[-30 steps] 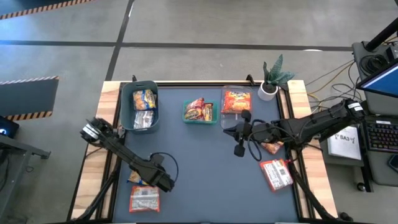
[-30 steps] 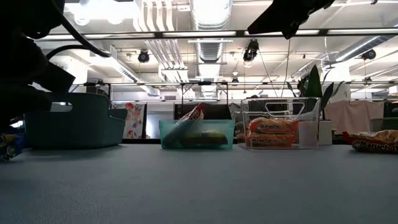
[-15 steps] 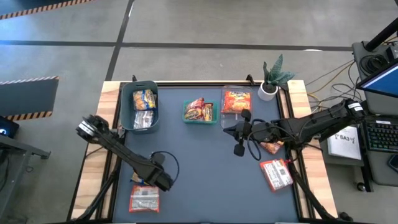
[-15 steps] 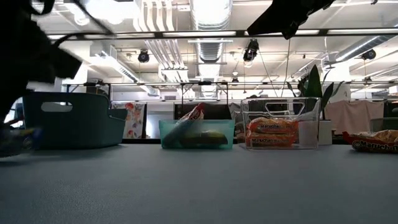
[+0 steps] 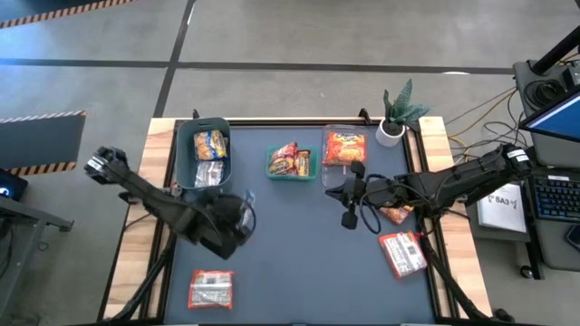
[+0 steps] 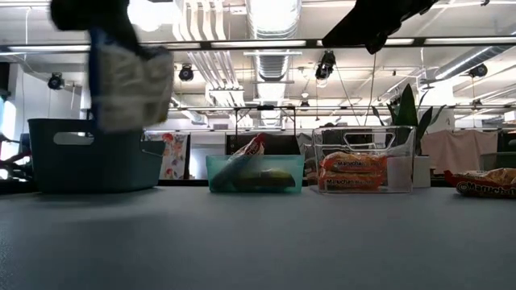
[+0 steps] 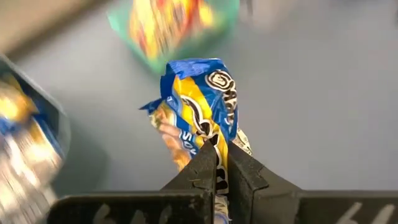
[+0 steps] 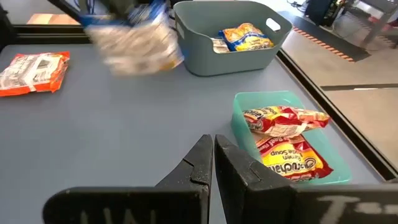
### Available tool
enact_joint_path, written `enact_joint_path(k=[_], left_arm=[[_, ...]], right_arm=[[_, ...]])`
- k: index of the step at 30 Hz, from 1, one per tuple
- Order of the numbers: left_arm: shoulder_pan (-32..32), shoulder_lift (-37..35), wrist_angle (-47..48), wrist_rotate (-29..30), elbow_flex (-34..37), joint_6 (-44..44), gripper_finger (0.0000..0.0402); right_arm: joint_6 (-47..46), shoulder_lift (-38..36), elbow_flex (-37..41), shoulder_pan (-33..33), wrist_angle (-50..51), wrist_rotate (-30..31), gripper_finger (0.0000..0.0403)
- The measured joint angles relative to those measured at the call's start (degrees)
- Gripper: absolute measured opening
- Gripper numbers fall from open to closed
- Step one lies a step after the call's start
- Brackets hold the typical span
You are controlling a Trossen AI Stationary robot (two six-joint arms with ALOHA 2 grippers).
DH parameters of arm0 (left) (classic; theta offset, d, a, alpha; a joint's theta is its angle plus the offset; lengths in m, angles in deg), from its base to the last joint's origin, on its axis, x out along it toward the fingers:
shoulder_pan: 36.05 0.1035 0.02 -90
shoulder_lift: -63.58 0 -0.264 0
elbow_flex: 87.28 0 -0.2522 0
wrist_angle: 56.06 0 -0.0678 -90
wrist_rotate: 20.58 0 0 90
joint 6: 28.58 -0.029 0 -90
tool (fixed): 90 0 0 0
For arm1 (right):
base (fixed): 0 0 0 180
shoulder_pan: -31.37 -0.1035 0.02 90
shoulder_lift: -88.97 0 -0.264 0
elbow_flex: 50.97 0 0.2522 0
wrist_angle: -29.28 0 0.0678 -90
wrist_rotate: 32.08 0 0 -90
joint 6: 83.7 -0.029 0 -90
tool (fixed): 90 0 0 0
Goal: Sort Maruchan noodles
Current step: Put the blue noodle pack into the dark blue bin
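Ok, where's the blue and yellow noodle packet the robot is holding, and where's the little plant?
blue and yellow noodle packet [image 7: 198, 115], left wrist view, middle of the crumpled wrapper.
potted plant [image 5: 400, 109], high view, green leaves above the white pot.

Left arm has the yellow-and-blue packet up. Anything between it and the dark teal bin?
Nothing visible. The left gripper holds the yellow-and-blue packet in the air beside the dark teal bin, above bare table. The bin's top is open, with packets already inside.
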Motion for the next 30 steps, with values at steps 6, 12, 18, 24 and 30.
enact_joint_path(k=[6, 12, 18, 24, 30], left_arm=[[6.06, -5.95, 0.77, 7.81, -4.23, -14.22, 0.0], [17.82, -7.81, 10.47, 10.73, -8.48, -22.19, 0.0], [33.29, -6.79, 14.79, 6.96, -8.74, -25.08, 0.0], [45.93, -4.69, 15.69, -0.53, -4.25, -28.68, 0.0], [50.42, -2.29, 17.12, -1.59, -1.64, -27.54, 0.0]], right_arm=[[-0.84, 0.0, 0.09, 0.0, -0.07, -0.61, 0.0009], [-1.82, 0.0, 0.28, 0.0, -0.1, -0.63, 0.0009], [-2.22, 0.0, 0.35, 0.0, -0.11, -0.77, 0.0009], [-3.48, 0.0, 0.35, 0.0, -0.02, -0.75, 0.0009], [-4.87, 0.0, 0.37, 0.0, 0.88, -0.75, 0.0009]])
